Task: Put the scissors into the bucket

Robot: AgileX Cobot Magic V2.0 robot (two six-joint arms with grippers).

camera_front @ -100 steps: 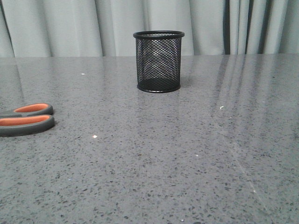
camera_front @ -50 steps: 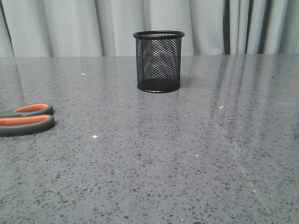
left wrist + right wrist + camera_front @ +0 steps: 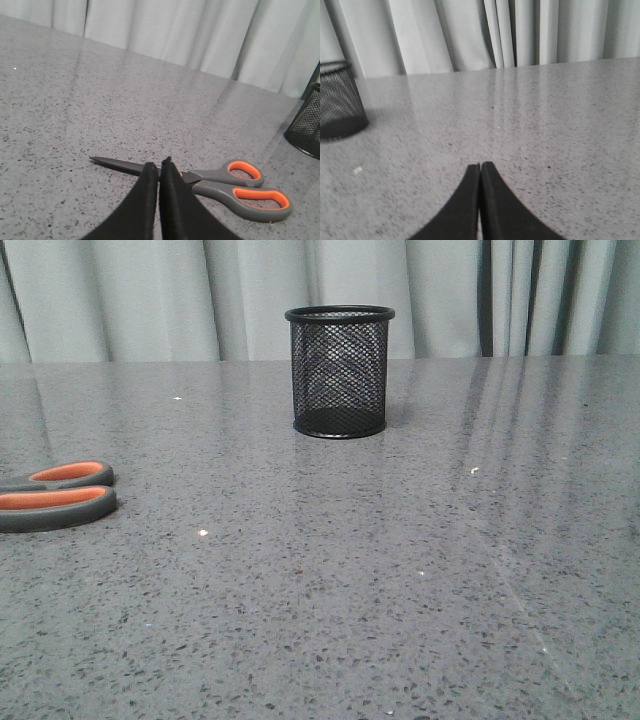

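We see the scissors (image 3: 200, 177) lying flat on the table (image 3: 400, 570) just beyond our left hand (image 3: 159, 167), fingers pressed together. Our right hand (image 3: 480, 167) is likewise closed, the mesh bucket (image 3: 339, 371) well apart.

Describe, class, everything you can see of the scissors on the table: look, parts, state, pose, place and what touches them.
The scissors lie flat on the speckled grey table, far to the robot's left, cut off by the front view's edge. Two long dark grey handle loops lined in orange look like plastic; the dark, seemingly metal blades are closed to one thin point. Handles point toward the bucket, which stands well apart. Only the table touches them: the left gripper, shut, hangs in front of the blades in its wrist view; contact cannot be seen.
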